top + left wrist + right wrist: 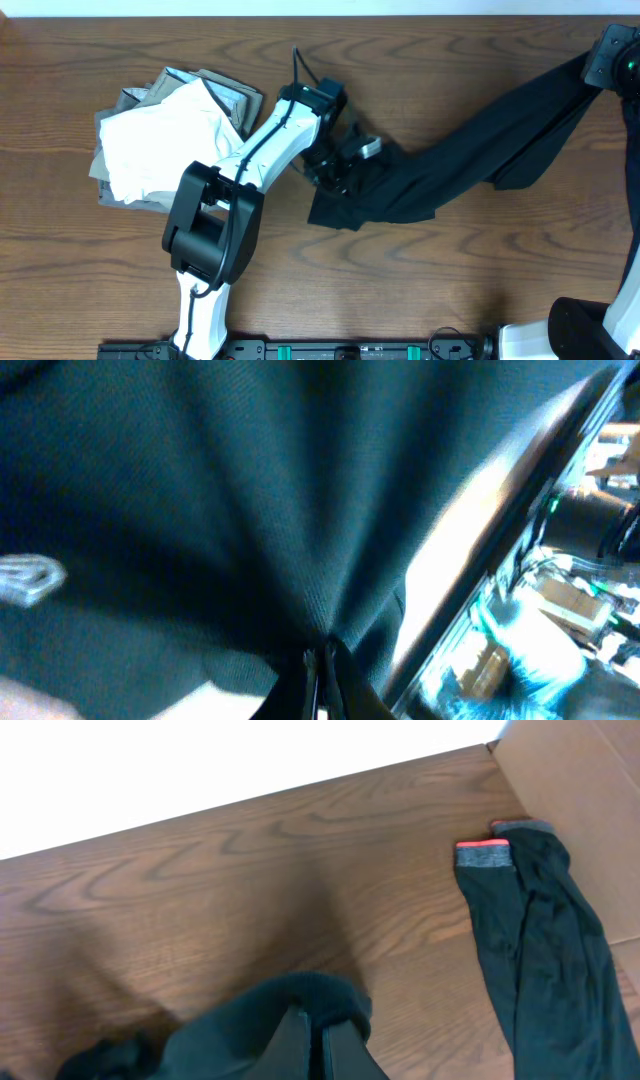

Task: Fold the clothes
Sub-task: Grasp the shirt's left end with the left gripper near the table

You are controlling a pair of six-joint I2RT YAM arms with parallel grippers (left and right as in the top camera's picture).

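Observation:
A black T-shirt (470, 140) hangs stretched between my two grippers over the wooden table. My left gripper (348, 172) is at its lower left end, near the table's middle. In the left wrist view the black cloth (250, 490) fills the frame, and the left gripper (322, 658) is shut on a gathered pinch of it. A small white mark (28, 580) shows on the cloth. My right gripper (593, 62) holds the other end up at the far right. In the right wrist view the right gripper (316, 1018) is shut on a rolled fold of black cloth (250, 1030).
A pile of white and grey clothes (165, 135) lies at the left of the table (420, 270). In the right wrist view a dark garment with a grey and red band (545, 950) lies beside a cardboard box (580, 780).

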